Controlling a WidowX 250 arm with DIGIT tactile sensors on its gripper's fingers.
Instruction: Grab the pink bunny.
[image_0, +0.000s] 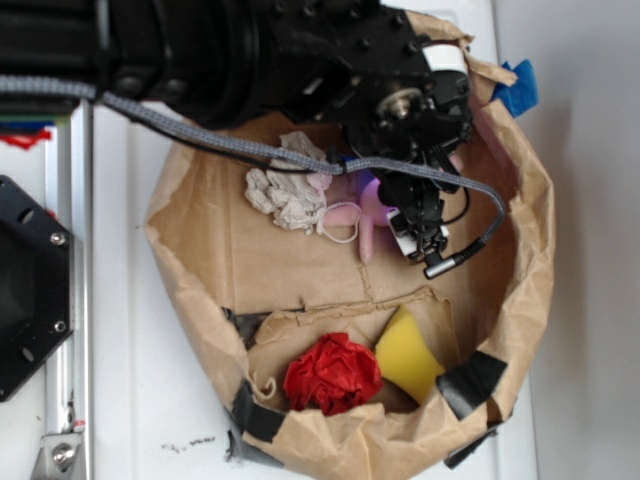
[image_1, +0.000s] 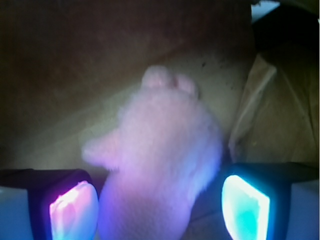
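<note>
The pink bunny lies on the brown paper inside the paper-lined basket, with its white cord loop pointing left. In the wrist view the bunny fills the middle, blurred and close. My gripper is down over the bunny's right part. In the wrist view my gripper straddles the bunny. The left pad glows pink right beside the plush. The right pad glows cyan, with a small gap to the plush. The jaws stand open around the bunny.
An off-white cloth wad lies just left of the bunny. A red paper ball and a yellow sponge lie near the front. The brown paper basket wall rises close on the right. A black mount stands at the left.
</note>
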